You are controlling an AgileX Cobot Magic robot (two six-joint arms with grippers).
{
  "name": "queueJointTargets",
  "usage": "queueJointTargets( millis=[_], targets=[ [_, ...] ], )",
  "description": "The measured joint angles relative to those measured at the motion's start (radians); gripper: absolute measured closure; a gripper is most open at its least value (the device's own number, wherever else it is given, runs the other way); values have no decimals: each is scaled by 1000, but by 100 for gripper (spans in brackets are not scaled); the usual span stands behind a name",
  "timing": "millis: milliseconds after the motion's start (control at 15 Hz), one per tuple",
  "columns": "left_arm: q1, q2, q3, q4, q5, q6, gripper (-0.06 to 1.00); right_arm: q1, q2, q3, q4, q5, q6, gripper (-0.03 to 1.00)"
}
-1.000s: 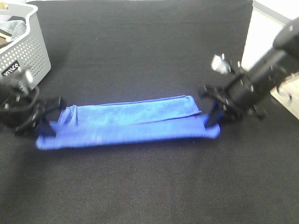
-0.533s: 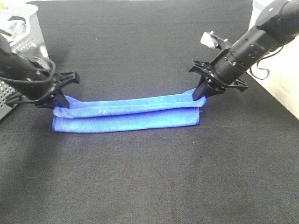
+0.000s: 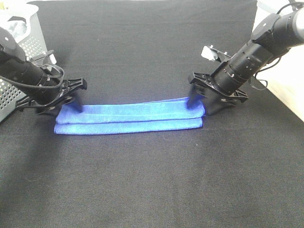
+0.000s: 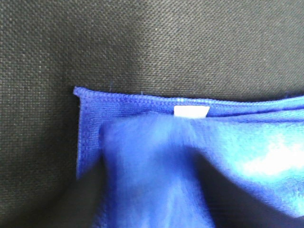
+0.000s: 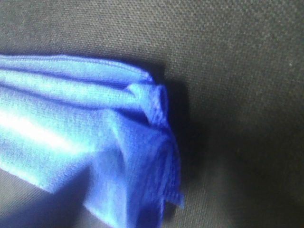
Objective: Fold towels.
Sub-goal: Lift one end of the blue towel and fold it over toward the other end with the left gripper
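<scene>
As it lies folded, the blue towel [image 3: 128, 116] runs left-right; flat.

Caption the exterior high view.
Left end effector and right end effector at opposite ends of a blue towel folded into a long strip on a black table, basket at left.

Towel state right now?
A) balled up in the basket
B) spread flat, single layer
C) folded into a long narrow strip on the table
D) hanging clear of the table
C: the blue towel lies on the black table as a long layered strip, its ends at the left tool and the right tool.
</scene>
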Motion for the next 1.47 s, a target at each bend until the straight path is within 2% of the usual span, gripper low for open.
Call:
queueJointTargets(
  millis=[133, 333, 867, 933, 1133, 1200, 1333, 1467],
  targets=[
    [0, 0, 0, 35, 17, 0, 20, 0, -15, 0, -20, 51, 1, 3],
    [0, 0, 0, 92, 18, -26, 19, 0, -47, 0, -58, 92, 4, 1],
    [1, 41, -9, 75, -10, -46, 19, 0, -54, 0, -67, 87, 4, 1],
    [2, 40, -9, 65, -14, -46, 24, 0, -54, 0, -67, 79, 4, 1],
    [1, 57, -9, 11, -30, -48, 80, 0, -54, 0, -67, 66, 5, 1],
    [1, 57, -9, 10, -31, -48, 88, 0, -54, 0, -67, 66, 5, 1],
    [1, 54, -14, 15, -23, -49, 88, 0, -54, 0, -67, 66, 5, 1],
    [1, 23, -45, 117, 57, -81, 88, 0, -54, 0, -67, 66, 5, 1]
  ],
)
